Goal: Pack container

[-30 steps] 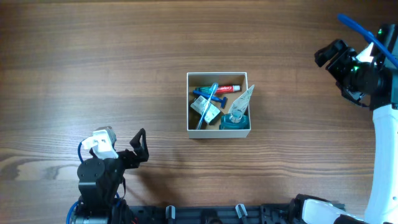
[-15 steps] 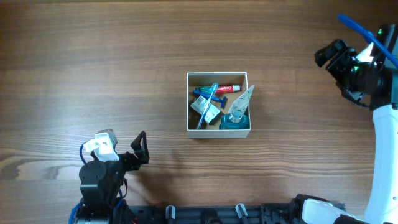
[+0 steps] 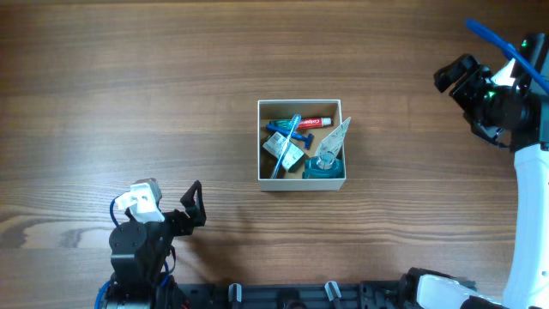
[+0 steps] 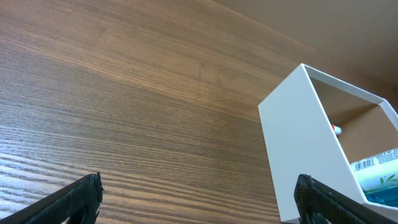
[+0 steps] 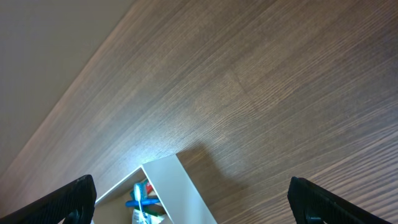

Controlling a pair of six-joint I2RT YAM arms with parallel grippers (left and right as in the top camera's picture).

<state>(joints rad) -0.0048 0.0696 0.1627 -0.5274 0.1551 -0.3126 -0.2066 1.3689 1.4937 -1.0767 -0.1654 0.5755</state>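
The container (image 3: 260,146), a square white cardboard box with a tan inside, sits at the table's middle. It holds a toothpaste tube (image 3: 312,122), a blue toothbrush (image 3: 288,137), a blue razor, a small white carton and a teal bottle (image 3: 323,166). The box also shows in the left wrist view (image 4: 298,149) and the right wrist view (image 5: 186,186). My left gripper (image 3: 194,204) is open and empty at the front left, well away from the box. My right gripper (image 3: 455,75) is open and empty at the far right.
The wooden table (image 3: 129,94) spreads bare around the box. A blue cable (image 3: 493,39) runs along the right arm at the right edge. The arm bases and a black rail (image 3: 292,293) line the front edge.
The left arm has drawn back slightly toward the front edge over the last second. The right arm and the box's contents have not moved.
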